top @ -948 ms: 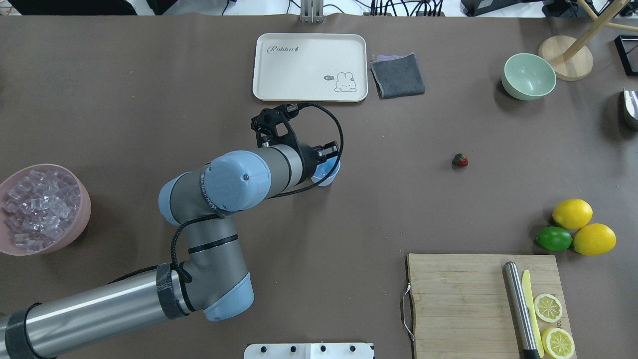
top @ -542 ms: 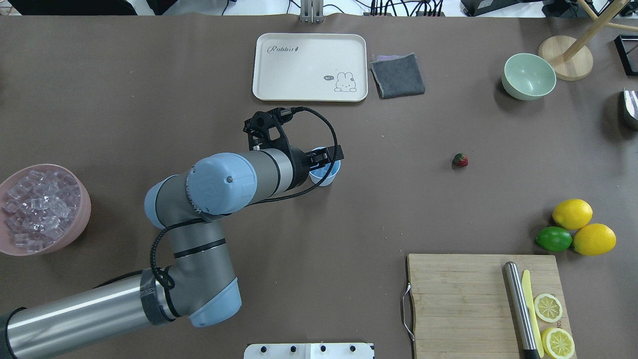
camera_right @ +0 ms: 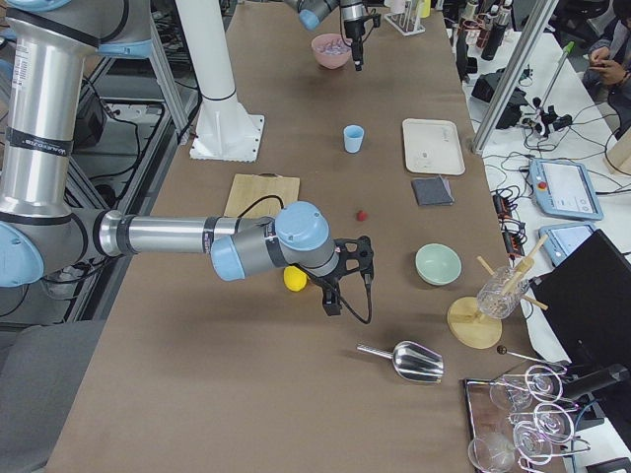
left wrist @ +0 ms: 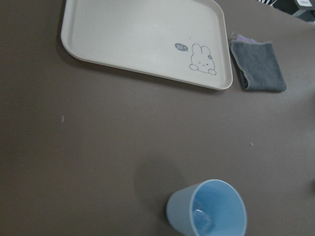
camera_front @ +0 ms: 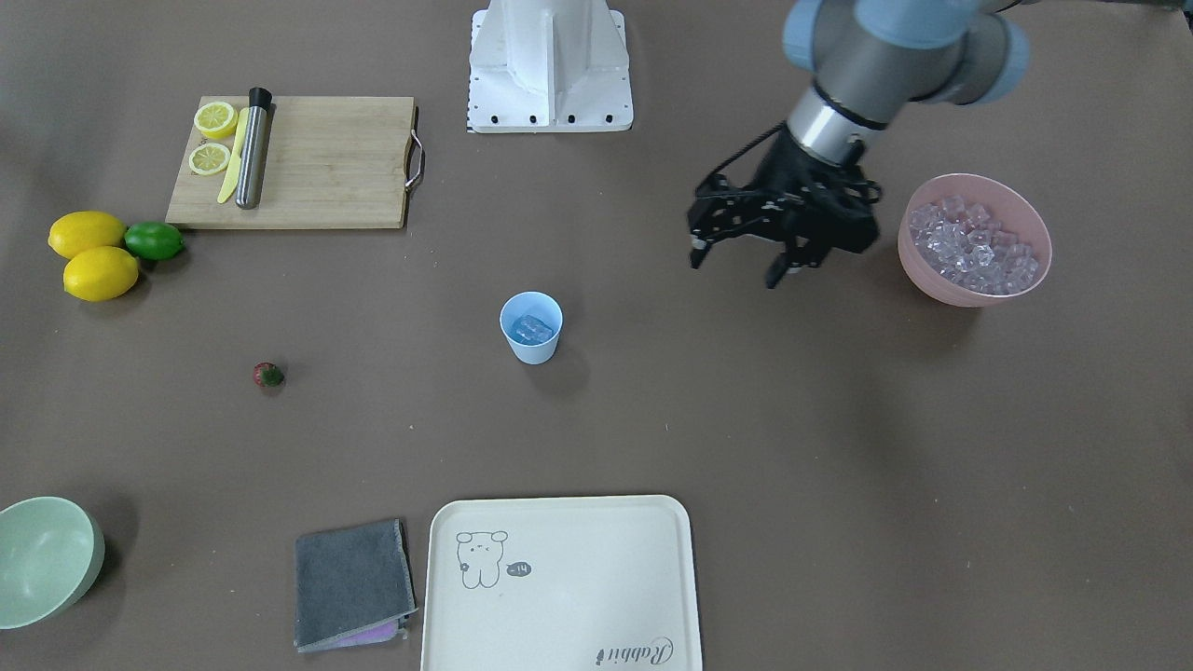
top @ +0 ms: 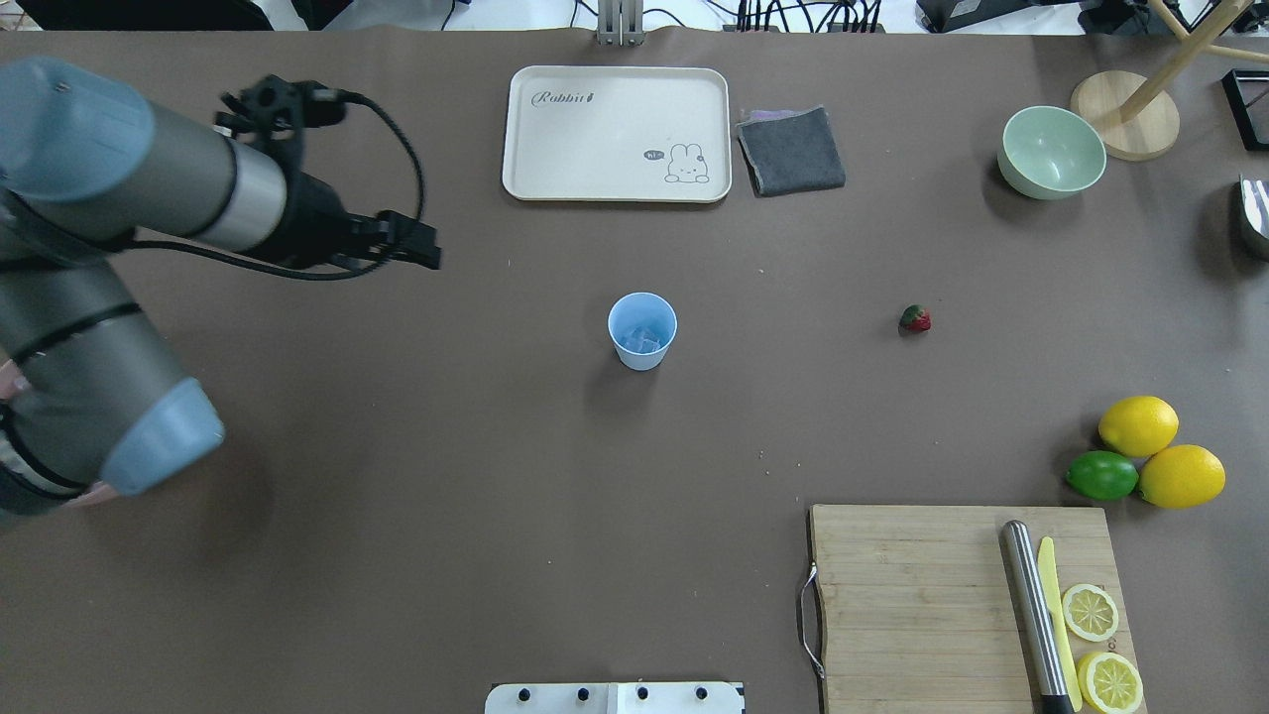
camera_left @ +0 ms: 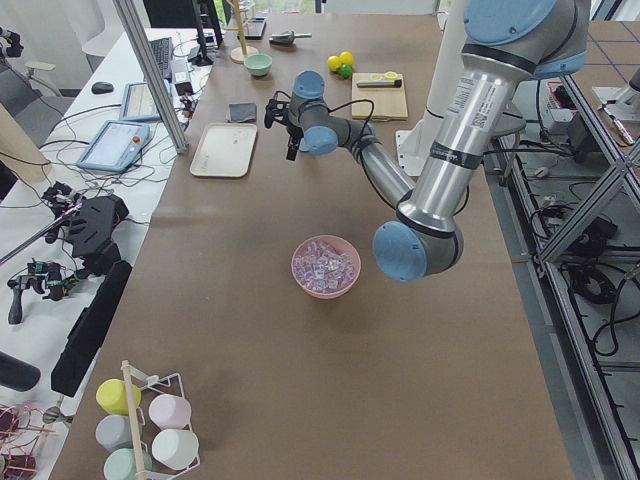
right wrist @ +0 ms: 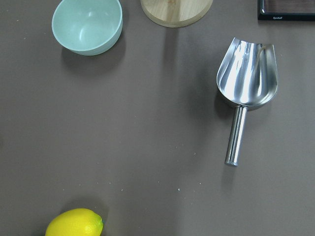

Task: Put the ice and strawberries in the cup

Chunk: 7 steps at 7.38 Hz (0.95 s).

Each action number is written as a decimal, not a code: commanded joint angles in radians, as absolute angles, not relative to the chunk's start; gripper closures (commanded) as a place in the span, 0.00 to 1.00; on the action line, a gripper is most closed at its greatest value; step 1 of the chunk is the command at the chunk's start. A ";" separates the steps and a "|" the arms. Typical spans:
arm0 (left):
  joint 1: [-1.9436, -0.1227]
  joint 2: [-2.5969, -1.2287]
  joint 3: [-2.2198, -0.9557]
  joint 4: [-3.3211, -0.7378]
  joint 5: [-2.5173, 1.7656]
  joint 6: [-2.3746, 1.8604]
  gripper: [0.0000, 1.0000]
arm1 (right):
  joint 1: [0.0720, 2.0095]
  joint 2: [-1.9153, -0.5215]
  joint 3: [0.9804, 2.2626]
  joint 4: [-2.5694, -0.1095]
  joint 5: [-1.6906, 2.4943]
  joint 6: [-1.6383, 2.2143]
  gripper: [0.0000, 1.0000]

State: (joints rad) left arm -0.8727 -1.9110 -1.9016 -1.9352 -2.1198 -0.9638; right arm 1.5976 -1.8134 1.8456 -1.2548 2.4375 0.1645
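Note:
The light-blue cup (top: 642,347) stands upright mid-table, with a clear ice cube (camera_front: 533,328) inside; it also shows in the left wrist view (left wrist: 179,214). My left gripper (camera_front: 733,270) is open and empty, raised above the table between the cup and the pink bowl (camera_front: 932,280), which is full of ice cubes (camera_front: 974,244). In the overhead view my left gripper (top: 428,248) is well left of the cup. The strawberry (top: 914,318) lies on the table right of the cup. My right gripper (camera_right: 345,276) shows only in the exterior right view; it is open.
A cream tray (top: 617,134) and grey cloth (top: 790,149) lie beyond the cup. A pale-green bowl (top: 1052,151) is far right. Two lemons (top: 1138,424) and a lime (top: 1100,475) sit by the cutting board (top: 922,595). A metal scoop (right wrist: 246,73) lies below the right wrist.
My left arm has pulled back from over the cup, far to the left and toward the pink bowl. The cup now stands uncovered with ice in it.

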 commanded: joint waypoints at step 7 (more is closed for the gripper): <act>-1.466 -1.453 -1.812 -1.856 -2.370 0.066 0.01 | 1.246 -1.504 1.825 -1.383 2.238 0.601 0.00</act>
